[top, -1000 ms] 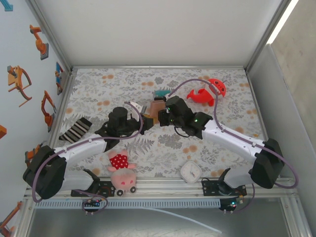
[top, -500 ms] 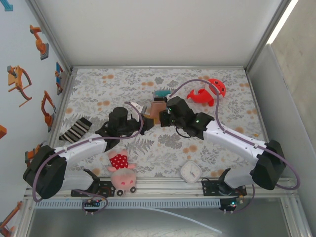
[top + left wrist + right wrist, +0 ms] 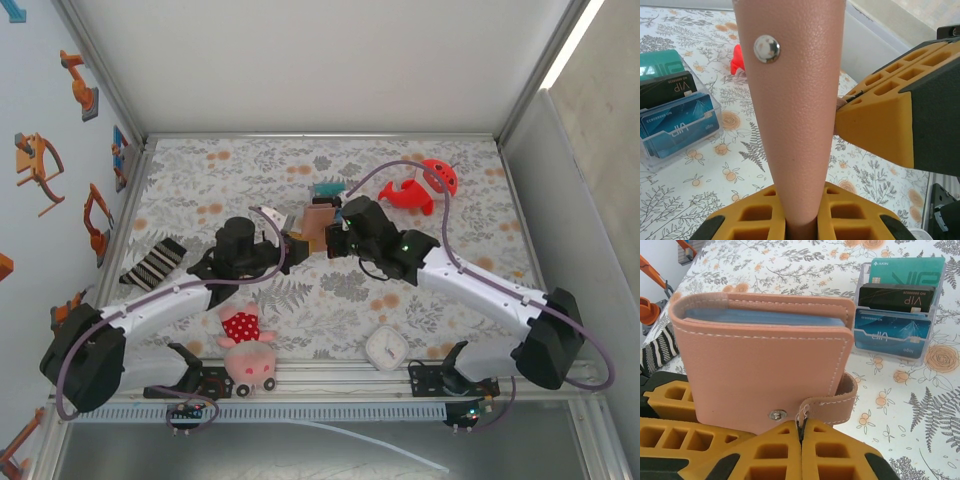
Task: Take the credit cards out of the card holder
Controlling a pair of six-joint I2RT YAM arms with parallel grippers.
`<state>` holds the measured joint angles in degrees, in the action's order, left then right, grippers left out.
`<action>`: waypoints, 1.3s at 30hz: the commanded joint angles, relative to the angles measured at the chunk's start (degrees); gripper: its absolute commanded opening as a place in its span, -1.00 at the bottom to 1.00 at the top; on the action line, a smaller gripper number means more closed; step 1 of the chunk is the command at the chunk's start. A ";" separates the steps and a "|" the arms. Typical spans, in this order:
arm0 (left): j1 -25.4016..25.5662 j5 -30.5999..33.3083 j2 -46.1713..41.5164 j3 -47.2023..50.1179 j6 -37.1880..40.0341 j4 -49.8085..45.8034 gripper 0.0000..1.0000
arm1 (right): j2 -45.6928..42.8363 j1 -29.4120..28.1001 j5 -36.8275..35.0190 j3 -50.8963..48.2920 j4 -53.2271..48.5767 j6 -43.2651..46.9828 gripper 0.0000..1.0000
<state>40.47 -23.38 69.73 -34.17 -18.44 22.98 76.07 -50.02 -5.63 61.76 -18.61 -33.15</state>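
Right wrist view showed the card holder (image 3: 765, 360) face-on and closed: tan pebbled leather, white stitching, blue-grey lining along its top edge. Its snap tab was pinched in the right gripper (image 3: 801, 432), fingers pressed together at lower centre. Left wrist view showed it edge-on and upright, metal stud (image 3: 766, 48) near the top, lower end clamped in the narrow left gripper (image 3: 800, 220). Top view: both arms reached inward and met at frame centre, holder between them. A clear card stand (image 3: 900, 310) with teal, black and blue cards sat just behind the holder on the floral tablecloth (image 3: 920, 405).
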 commanded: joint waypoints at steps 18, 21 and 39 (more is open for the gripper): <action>-2.11 -2.84 -7.97 1.04 0.24 -1.17 -1.00 | -6.71 1.49 1.13 -3.79 2.34 2.69 -0.88; -2.25 -3.89 -8.78 1.13 0.38 -1.58 -1.00 | -7.80 2.16 1.98 -4.70 2.92 3.21 -0.83; -2.54 -13.77 -9.77 0.87 -0.28 -0.42 -1.00 | -12.30 6.20 11.11 -9.93 9.75 6.38 -0.59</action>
<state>38.20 -34.02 61.56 -33.23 -18.63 20.05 65.36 -44.53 3.31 53.12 -11.62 -27.94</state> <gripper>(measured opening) 0.142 0.202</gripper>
